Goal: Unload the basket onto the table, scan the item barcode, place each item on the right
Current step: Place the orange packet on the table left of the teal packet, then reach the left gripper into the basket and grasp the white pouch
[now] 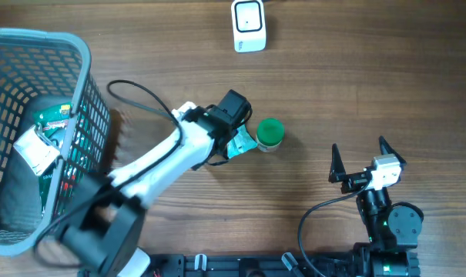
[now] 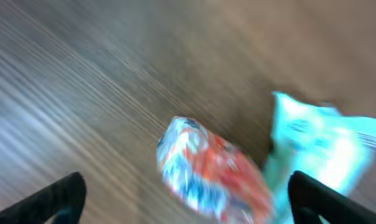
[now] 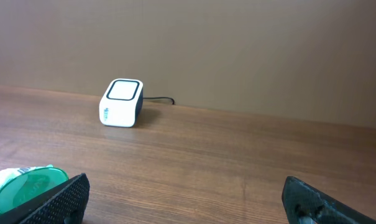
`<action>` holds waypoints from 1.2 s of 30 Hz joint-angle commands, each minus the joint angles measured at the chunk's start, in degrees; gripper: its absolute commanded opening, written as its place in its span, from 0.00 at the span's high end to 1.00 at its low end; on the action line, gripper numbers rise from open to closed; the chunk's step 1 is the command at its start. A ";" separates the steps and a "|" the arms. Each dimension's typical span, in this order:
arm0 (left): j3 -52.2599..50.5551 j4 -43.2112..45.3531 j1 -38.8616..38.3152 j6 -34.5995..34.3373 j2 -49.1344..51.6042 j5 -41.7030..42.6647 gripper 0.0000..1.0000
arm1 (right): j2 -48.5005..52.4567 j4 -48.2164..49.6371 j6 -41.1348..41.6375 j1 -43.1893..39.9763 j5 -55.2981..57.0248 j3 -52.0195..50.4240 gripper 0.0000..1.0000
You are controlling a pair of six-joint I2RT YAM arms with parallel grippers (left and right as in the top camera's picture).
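Observation:
The white barcode scanner [image 1: 249, 25] stands at the table's far edge, and the right wrist view shows the scanner [image 3: 121, 94] too. A green-lidded item [image 1: 269, 132] sits mid-table beside a teal packet [image 1: 241, 143]. My left gripper [image 1: 236, 127] hovers just left of them, open. The left wrist view is blurred: a red, blue and white wrapped item [image 2: 212, 174] lies between and beyond the wide-spread fingers, with the teal packet [image 2: 324, 140] at the right. My right gripper [image 1: 358, 146] is open and empty, right of the items; the green lid [image 3: 23, 185] shows at its left.
A blue mesh basket [image 1: 77, 46] with several packaged goods fills the left side. The left arm's white links and black cable stretch from the front edge toward the middle. The scanner's cable runs off the far edge.

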 commanded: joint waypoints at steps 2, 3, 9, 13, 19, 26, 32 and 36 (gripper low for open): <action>8.26 -1.99 0.09 11.50 -17.46 -12.15 0.00 | -0.26 0.28 -0.42 0.09 0.31 -0.07 0.00; 10.03 -1.99 0.52 14.64 -21.79 -16.83 0.00 | -0.26 0.28 -0.42 0.09 0.31 -0.07 0.00; 11.87 -2.12 15.02 17.18 -41.03 -34.77 0.00 | -0.26 0.28 -0.42 0.09 0.31 -0.07 0.00; 11.85 -4.28 34.77 19.06 -44.65 -30.53 0.00 | -0.26 0.28 -0.44 0.09 0.31 -0.07 0.00; 11.85 -1.90 61.79 35.17 -33.07 -2.14 0.00 | -0.26 0.28 -0.44 0.09 0.31 -0.07 0.00; 11.80 -1.81 71.78 46.36 -16.31 3.87 0.00 | -0.26 0.28 -0.42 0.09 0.31 -0.07 0.00; 11.61 -0.57 71.78 56.24 -4.31 6.01 0.00 | -0.26 0.28 -0.42 0.09 0.31 -0.07 0.00; 11.43 1.79 72.06 59.49 -0.59 8.09 0.00 | -0.26 0.28 -0.44 0.09 0.31 -0.07 0.00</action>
